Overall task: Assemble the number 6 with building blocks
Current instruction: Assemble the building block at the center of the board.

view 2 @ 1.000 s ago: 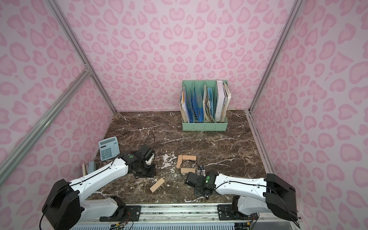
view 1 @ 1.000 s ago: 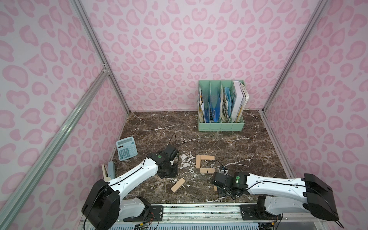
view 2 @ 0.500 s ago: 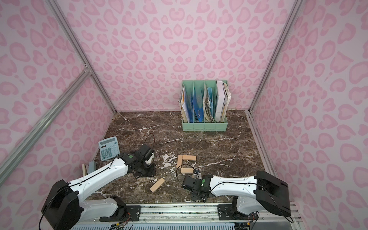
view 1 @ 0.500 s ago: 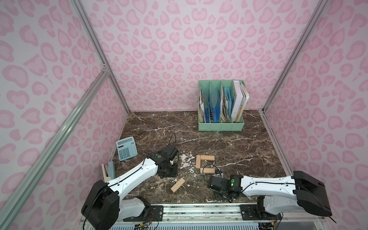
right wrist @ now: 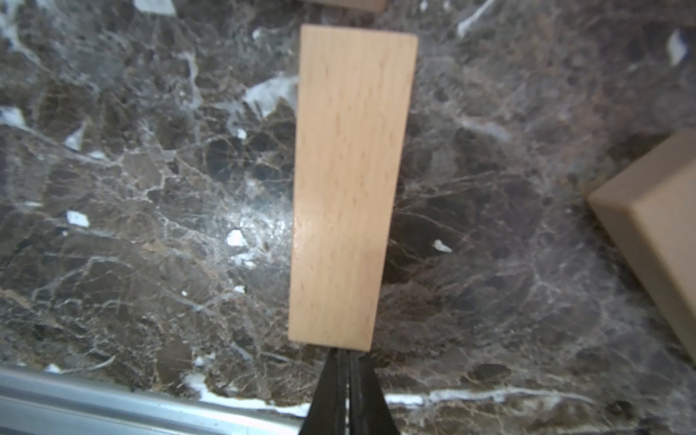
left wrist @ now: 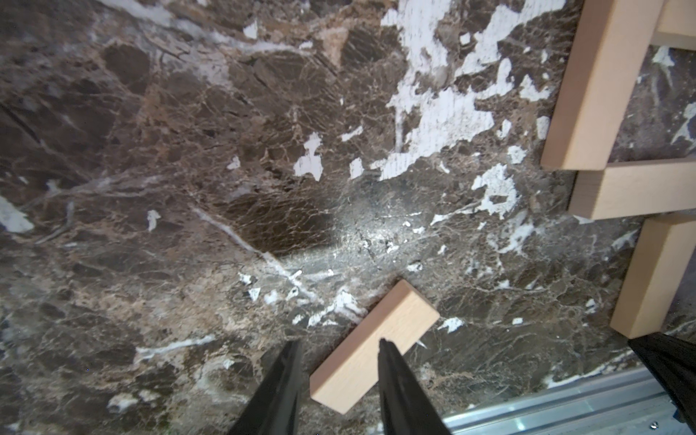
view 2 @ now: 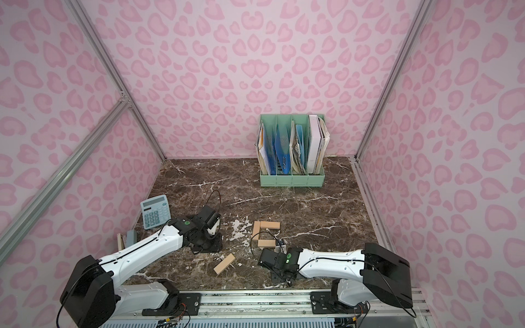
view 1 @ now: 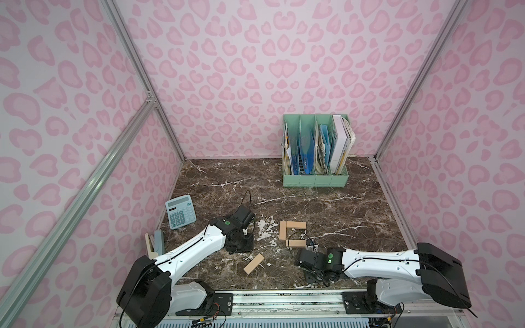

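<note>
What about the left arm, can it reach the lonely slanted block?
Probably yes. The left gripper hangs open right by the slanted block, with nothing lying between them.

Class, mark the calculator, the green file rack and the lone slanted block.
calculator (view 1: 181, 217), in a top view, its keypad.
green file rack (view 1: 315, 181), in a top view, its front wall.
lone slanted block (view 1: 253, 263), in a top view, its top face.
</note>
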You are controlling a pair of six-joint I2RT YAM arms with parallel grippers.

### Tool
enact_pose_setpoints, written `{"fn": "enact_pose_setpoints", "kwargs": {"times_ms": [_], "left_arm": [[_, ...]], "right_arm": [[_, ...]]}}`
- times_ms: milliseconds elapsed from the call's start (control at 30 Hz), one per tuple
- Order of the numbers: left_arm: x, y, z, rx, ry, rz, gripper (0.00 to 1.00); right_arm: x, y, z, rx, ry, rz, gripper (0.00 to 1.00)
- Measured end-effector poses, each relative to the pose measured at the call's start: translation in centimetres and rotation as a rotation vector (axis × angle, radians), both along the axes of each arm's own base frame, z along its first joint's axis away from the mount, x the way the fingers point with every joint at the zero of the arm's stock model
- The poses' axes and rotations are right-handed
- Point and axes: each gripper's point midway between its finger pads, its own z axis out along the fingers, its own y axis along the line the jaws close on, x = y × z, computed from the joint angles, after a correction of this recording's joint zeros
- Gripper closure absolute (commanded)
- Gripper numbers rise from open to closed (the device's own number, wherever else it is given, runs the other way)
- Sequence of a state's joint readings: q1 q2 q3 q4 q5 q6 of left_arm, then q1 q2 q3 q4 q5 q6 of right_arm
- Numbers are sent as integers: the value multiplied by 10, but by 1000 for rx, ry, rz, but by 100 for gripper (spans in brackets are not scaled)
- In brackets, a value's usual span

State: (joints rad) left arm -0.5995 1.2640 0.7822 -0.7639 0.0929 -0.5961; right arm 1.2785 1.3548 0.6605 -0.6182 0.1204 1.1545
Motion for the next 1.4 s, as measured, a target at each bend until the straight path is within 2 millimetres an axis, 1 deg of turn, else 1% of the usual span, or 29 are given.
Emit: {"fn": "enact_pose_setpoints", "kwargs": {"times_ms": [400,700,867,1033,1167,1300,1367,1400], "left_arm": [[-1,1,0,0,0,0,62],[-1,1,0,-1,-1,2,62],[-1,1,0,-2,-2,2,61],[0,0,0,-3,-4,2,61],[0,0,-1,-2,-4,3,61],[0,1,-1,-1,-1,5,61],[1,1,-2,0,1,6,61],[1,0,-2,0,1,6,61]], "right_arm": [[7,1,3,-5,-12,2,90],[7,2,3,-4,-12,10,90],[9,6,2,1,-17,19,90],[12,15,3,8,-23,39,90],[12,17,4,14,-28,52,90],[12,18,8,30,-32,54,90],[11,19,15,38,-36,59,90],[10,23,22,51,-41,66,90]]}}
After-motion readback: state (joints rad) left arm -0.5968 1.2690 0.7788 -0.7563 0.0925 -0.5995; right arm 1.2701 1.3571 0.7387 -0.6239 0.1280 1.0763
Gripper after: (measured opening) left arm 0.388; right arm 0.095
